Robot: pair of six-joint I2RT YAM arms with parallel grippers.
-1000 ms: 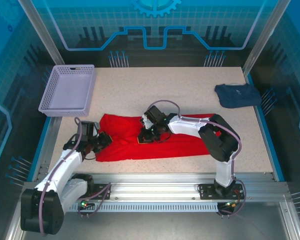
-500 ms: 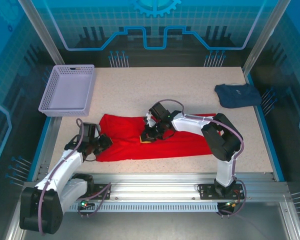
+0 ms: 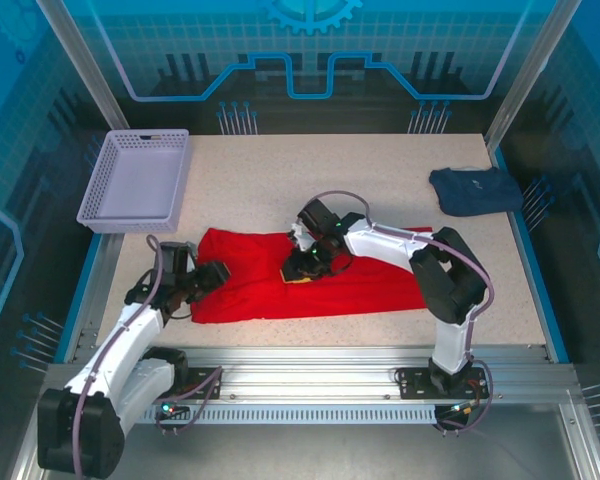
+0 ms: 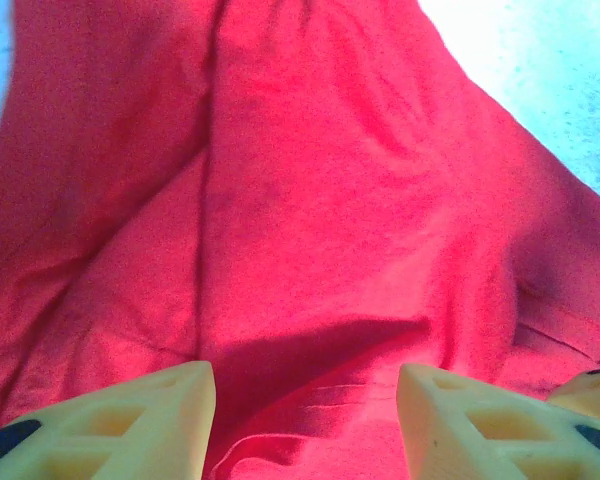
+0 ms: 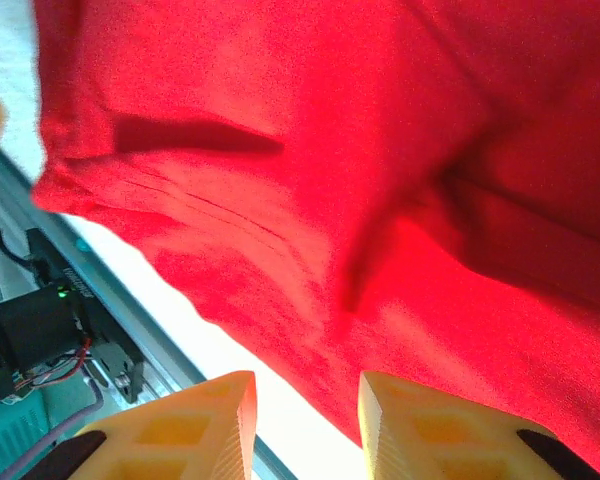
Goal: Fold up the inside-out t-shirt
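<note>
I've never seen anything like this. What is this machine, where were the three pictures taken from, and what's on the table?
These are two robot arms bolted at the near edge of a table, each ending in a two-finger gripper. The wide picture looks down from above. In it, the left gripper and right gripper are both over a red t-shirt lying flat. A lilac basket sits far left and a folded navy garment far right. The two close-ups come from cameras on the wrists, and the yellow fingers at the bottom are the grippers' own. Both grippers are open and hold nothing.
</note>
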